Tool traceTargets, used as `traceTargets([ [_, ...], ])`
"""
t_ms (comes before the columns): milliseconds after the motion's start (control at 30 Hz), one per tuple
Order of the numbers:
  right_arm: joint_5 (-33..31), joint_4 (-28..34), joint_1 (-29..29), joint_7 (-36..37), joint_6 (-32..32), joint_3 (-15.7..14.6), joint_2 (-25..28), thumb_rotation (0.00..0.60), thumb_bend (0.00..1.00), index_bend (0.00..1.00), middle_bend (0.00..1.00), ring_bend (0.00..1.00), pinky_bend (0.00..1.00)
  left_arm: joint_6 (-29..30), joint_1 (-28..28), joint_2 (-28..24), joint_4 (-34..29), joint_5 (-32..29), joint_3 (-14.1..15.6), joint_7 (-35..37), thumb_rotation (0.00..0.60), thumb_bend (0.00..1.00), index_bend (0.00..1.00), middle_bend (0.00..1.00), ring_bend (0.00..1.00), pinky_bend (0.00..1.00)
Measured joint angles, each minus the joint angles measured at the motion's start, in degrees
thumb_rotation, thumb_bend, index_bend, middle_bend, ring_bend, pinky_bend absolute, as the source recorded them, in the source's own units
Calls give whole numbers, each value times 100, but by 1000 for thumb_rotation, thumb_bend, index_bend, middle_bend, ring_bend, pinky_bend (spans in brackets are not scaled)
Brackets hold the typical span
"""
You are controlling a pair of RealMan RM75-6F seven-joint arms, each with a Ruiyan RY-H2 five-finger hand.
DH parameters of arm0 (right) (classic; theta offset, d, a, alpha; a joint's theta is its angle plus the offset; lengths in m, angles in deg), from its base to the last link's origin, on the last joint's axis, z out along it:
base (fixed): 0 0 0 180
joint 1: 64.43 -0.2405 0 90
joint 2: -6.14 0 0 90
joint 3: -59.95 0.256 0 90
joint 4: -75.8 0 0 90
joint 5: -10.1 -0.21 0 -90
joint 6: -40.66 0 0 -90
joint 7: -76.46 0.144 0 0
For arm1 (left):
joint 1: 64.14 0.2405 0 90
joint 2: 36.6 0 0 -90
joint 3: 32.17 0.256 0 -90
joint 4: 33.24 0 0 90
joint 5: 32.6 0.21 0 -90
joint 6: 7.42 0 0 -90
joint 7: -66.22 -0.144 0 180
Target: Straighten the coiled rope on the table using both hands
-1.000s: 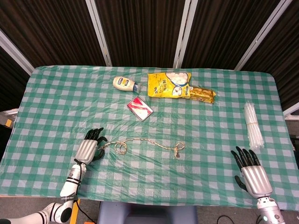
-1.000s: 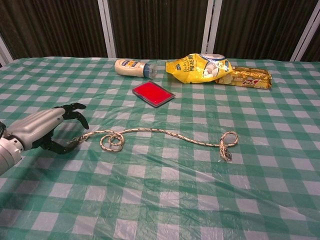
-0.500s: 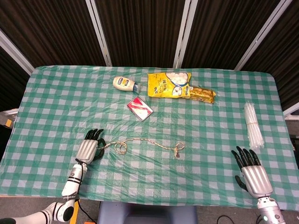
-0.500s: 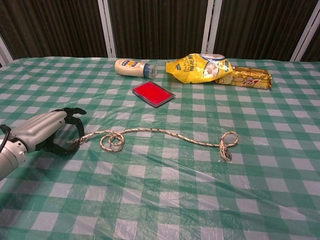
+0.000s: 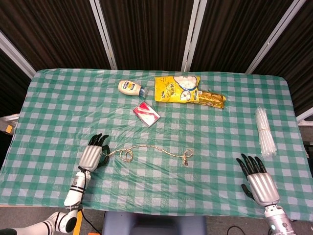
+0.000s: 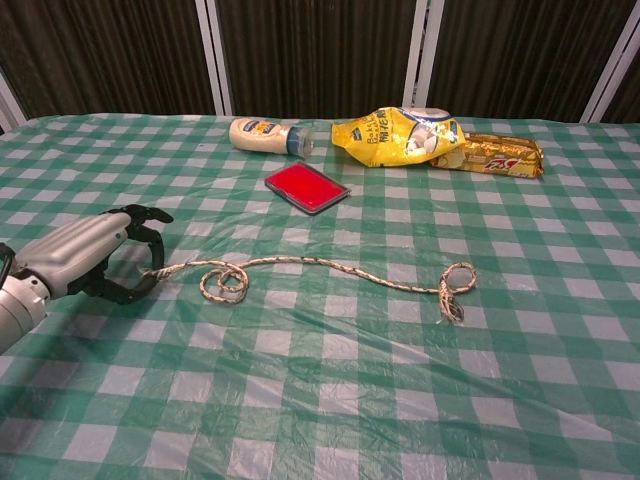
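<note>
The tan rope [image 5: 156,148] lies across the checked tablecloth, with a small loop [image 5: 127,155] near its left end and another loop [image 5: 188,155] at its right end. The chest view shows the same rope [image 6: 330,264] running left to right. My left hand [image 5: 93,156] sits at the rope's left end with its fingers curled. In the chest view the left hand [image 6: 92,255] pinches that end between thumb and fingers. Far off at the front right, my right hand [image 5: 257,179] hovers with its fingers spread and empty. It does not show in the chest view.
At the back of the table lie a mayonnaise bottle [image 5: 131,88], a yellow snack bag [image 5: 177,88] and a biscuit pack [image 5: 211,99]. A red flat box [image 5: 147,113] sits behind the rope. A bundle of white sticks [image 5: 264,132] lies near the right edge.
The rope's left end has risen slightly and its first stretch looks straighter in the left hand. The right hand has shifted a little left and further onto the table.
</note>
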Motion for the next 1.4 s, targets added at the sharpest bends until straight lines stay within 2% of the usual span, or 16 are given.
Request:
traceTargets([
  [67,162,-30,-169,55,159,-5,-41,600,413,79,0,0,0,23,8,-47,-44,26,19,28,600,469,628,117,3,89],
  [233,502,-141,-775,27,649,111,-261,600,410,300,0,0,0,81,61,-162,-162,96,110,86,600,469,630,118,3,89],
  [333,575,-236,-1188,-201,1045,275,-534,600,410,372,0,0,0,107,82,-217,-203,118,136,87,600,469,631,117,3,90],
  [667,436,-633,-2275,-1180,2210,718,-1295,600,411,460,0,0,0,132,130,-331,-275,87,145,86,600,468,634,118,3,89],
  [1000,451,-1149,-2577,-1495,2325,748,-1654,600,412,493,0,0,0,87,117,-337,-239,67,143,92,600,468,638,121,5,89],
  [1400,243,-1678,-2817,-1471,2339,662,-2054,600,412,536,0,0,0,48,90,-306,-182,55,145,66,600,469,642,121,10,89],
])
